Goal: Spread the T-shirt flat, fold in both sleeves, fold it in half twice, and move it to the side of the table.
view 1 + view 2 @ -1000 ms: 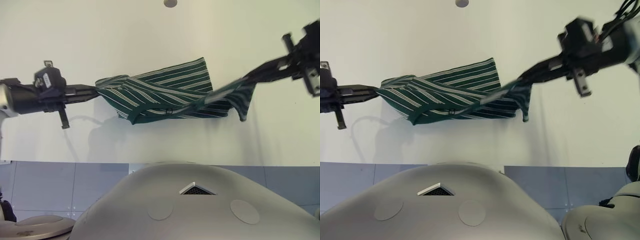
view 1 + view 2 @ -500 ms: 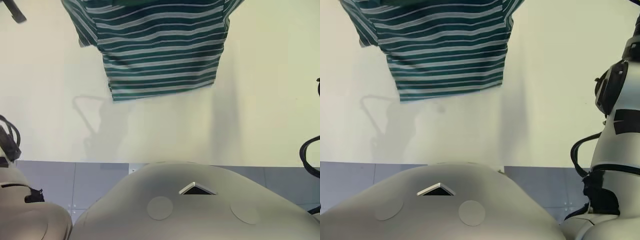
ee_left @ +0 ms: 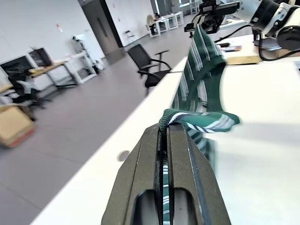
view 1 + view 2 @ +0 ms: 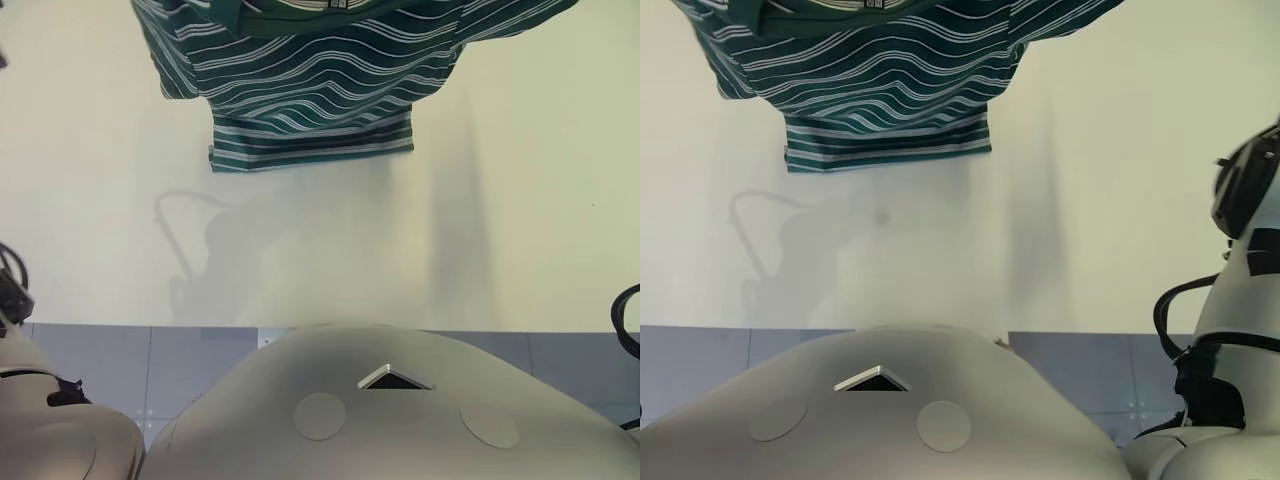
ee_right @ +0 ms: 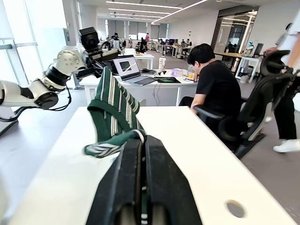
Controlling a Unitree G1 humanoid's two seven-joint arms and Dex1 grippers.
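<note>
The green T-shirt with white stripes (image 4: pixel 310 90) hangs over the white table (image 4: pixel 400 250), its top edge stretched between my two grippers. Its hem rests on the tabletop, and the stripes sag in waves. In the left wrist view my left gripper (image 3: pixel 164 133) is shut on a bunched edge of the shirt (image 3: pixel 197 89). My right gripper (image 5: pixel 142 140) is shut on the opposite edge of the shirt (image 5: pixel 115 105). Each wrist view shows the other gripper farther off, the right gripper (image 3: pixel 213 11) and the left gripper (image 5: pixel 99 57), holding the far end.
The table's near edge (image 4: pixel 450 328) runs across the eye views, with grey floor below. A round hole (image 5: pixel 233 208) sits in the tabletop near its far edge. Office chairs (image 3: pixel 150 61) and a desk with a laptop (image 5: pixel 136 70) stand beyond the table.
Both grippers have lifted the shirt's top edge from low over the table to high up. Over the last half second its hem has moved away across the table and the cloth has gone wavy.
</note>
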